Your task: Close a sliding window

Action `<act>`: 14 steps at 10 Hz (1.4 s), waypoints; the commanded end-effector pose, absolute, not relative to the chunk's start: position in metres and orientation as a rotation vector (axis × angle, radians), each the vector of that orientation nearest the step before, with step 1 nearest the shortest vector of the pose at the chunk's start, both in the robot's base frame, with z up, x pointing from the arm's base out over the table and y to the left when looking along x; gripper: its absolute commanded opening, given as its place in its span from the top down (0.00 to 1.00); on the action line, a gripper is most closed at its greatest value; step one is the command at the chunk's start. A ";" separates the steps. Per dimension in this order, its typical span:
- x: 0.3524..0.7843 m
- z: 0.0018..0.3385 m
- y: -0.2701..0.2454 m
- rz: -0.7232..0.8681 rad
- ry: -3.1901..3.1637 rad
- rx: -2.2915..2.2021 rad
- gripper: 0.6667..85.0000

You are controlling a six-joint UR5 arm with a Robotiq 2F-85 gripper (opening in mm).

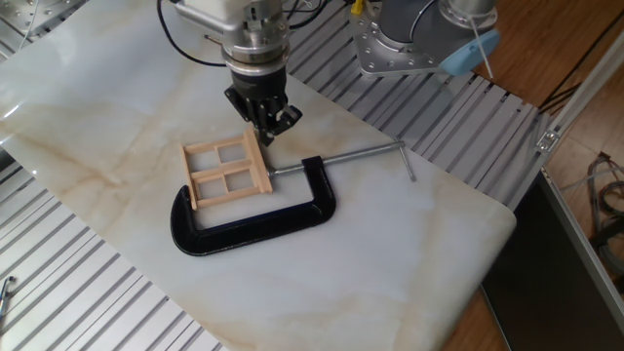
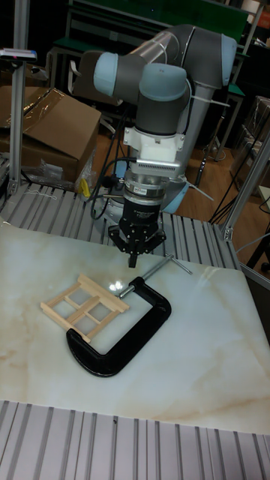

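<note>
The sliding window (image 1: 226,173), a small pale wooden frame with four panes, lies flat on the marble slab (image 1: 97,127). It sits inside the mouth of a black C-clamp (image 1: 255,220). My gripper (image 1: 265,130) hangs well above and behind the window's far right corner, not touching it, fingers pressed together on nothing. In the tall fixed view the gripper (image 2: 133,260) points straight down between the window (image 2: 82,302) and the clamp's steel screw (image 2: 154,268).
The clamp's screw and T-handle (image 1: 375,152) stretch right across the slab. Ribbed aluminium table (image 1: 88,302) surrounds the slab. The arm's base (image 1: 400,39) stands at the back right. A cardboard box (image 2: 52,127) sits behind the table.
</note>
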State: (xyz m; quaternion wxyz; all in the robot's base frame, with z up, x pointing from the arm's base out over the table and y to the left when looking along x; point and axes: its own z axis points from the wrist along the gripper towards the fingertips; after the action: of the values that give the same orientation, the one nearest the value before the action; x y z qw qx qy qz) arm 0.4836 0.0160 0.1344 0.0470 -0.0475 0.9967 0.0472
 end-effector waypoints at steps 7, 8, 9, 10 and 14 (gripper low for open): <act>0.471 0.139 -0.006 0.163 3.043 -0.310 1.00; 0.471 0.139 -0.006 0.164 3.044 -0.293 1.00; 0.472 0.139 -0.005 0.173 3.041 -0.283 1.00; 0.478 0.140 -0.004 0.176 3.019 -0.272 1.00; 0.476 0.140 -0.004 0.174 3.029 -0.250 1.00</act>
State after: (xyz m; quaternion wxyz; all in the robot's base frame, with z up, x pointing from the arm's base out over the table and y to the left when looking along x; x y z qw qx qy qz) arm 0.4770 -0.0060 0.1381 0.0502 -0.0936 0.9930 0.0516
